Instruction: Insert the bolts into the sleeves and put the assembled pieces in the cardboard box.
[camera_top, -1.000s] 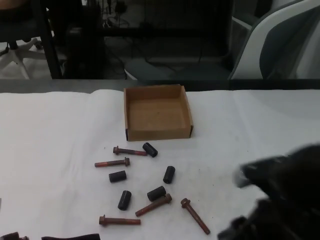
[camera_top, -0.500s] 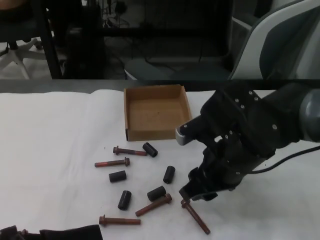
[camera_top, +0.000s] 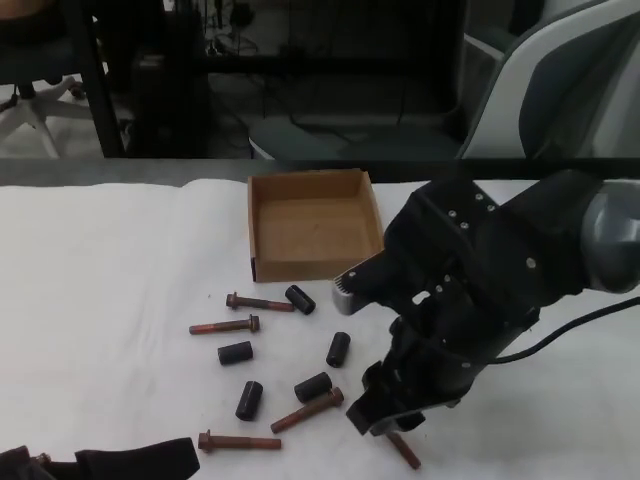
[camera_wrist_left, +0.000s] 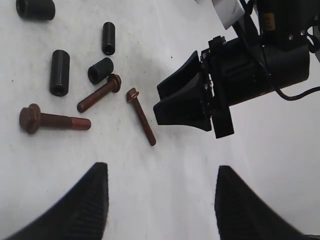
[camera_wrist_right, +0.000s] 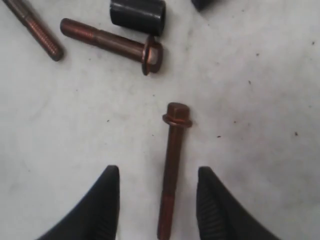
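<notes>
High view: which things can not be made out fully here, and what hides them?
1. Bolt nearest the camera: its head end is hidden under the right pincer.
2. Left pincer: mostly cut off by the lower edge.
3. Bench: the part under the right arm is covered by it.

Place: looks like a robotics lab or workroom.
Work area: a surface (camera_top: 110, 250) covered in white cloth.
Behind it: a wheeled office chair (camera_top: 35, 105), a grey-and-white padded chair (camera_top: 550, 70), and dark racks.
</notes>
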